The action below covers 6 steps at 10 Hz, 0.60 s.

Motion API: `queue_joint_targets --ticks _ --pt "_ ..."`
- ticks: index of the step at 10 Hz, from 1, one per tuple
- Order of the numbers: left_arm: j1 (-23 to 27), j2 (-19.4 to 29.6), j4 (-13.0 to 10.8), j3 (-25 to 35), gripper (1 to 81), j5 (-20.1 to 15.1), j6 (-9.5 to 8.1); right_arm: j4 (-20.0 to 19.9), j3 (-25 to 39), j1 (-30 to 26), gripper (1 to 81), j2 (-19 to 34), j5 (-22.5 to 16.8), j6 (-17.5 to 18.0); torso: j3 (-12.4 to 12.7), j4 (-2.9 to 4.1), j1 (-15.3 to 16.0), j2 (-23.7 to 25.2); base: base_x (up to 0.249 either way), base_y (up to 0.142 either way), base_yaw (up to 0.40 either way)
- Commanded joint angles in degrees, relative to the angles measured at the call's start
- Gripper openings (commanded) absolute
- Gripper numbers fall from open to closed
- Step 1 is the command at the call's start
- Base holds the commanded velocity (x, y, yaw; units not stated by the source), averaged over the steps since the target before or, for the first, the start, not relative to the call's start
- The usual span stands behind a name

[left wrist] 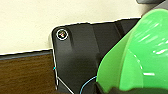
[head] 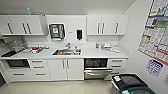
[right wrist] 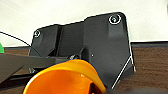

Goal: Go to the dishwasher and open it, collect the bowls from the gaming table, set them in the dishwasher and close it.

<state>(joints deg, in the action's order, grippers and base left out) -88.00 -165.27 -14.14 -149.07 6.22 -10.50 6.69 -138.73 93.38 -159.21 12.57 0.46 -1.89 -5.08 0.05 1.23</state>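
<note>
Now I face the open dishwasher [head: 98, 68] below the counter's [head: 100, 53] right end, left gripper holding the green bowl [left wrist: 140, 57], right gripper the orange bowl [right wrist: 62, 78]; loading needs a closer approach.

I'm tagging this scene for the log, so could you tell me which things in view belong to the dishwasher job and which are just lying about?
Job:
- dishwasher, door partly open
- green bowl
- orange bowl

Lying about:
- sink
- countertop clutter
- wall poster
- bin
</note>
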Motion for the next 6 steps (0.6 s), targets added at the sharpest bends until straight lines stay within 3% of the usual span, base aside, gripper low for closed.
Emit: queue_joint_targets --ticks 1,6 --pt "1.8 0.4 -0.4 0.6 1.0 -2.4 0.21 0.5 -0.2 -1.6 1.0 2.2 -2.9 -0.1 0.0 0.0 0.0 0.0 0.133 0.0 0.0" --pt "1.7 0.4 -0.4 0.6 1.0 -2.4 0.21 0.5 -0.3 -1.3 1.0 2.2 -2.9 -0.1 0.0 0.0 -0.1 0.0 0.14 0.0 0.0"
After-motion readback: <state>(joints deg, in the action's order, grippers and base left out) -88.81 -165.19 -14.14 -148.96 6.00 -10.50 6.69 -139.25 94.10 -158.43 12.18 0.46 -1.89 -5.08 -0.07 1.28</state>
